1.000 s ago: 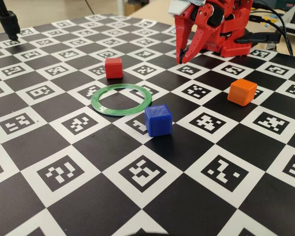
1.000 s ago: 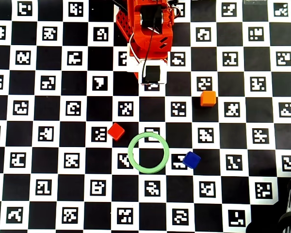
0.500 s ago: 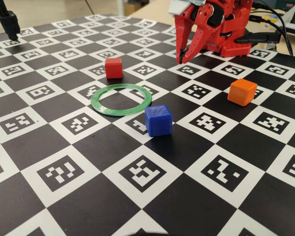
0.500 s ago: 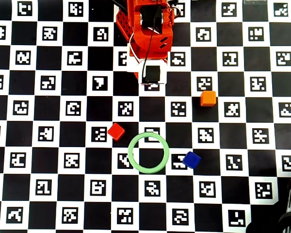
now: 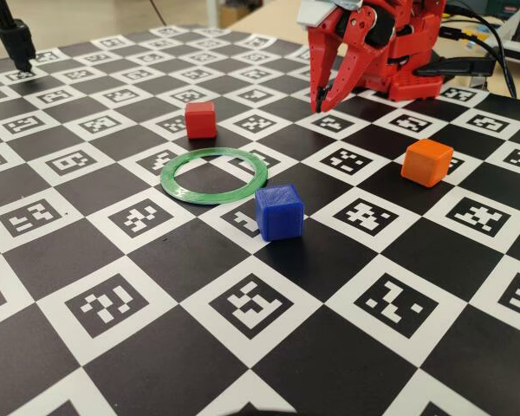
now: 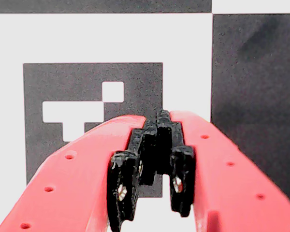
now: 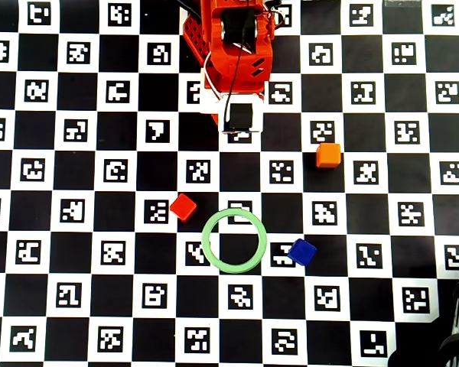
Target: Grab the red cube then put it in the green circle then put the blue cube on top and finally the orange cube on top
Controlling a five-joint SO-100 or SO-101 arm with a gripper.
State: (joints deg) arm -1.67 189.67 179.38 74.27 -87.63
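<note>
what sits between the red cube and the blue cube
The green circle lies between the red cube and the blue cube, clearest in the overhead view.

red cube (image 5: 200,119), blue cube (image 5: 279,212), orange cube (image 5: 427,162), around green circle (image 5: 214,175)

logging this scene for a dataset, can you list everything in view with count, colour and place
red cube: 1, red, on the board just left of the ring in the overhead view
green circle: 1, green, flat on the board, nothing inside it
blue cube: 1, deep blue, just right of the ring
orange cube: 1, orange, up and right of the ring
checkered marker board: 1, black and white, under everything
black stand: 1, far left corner in the fixed view
gripper: 1, red, shut, empty, tips down near the arm base
</note>
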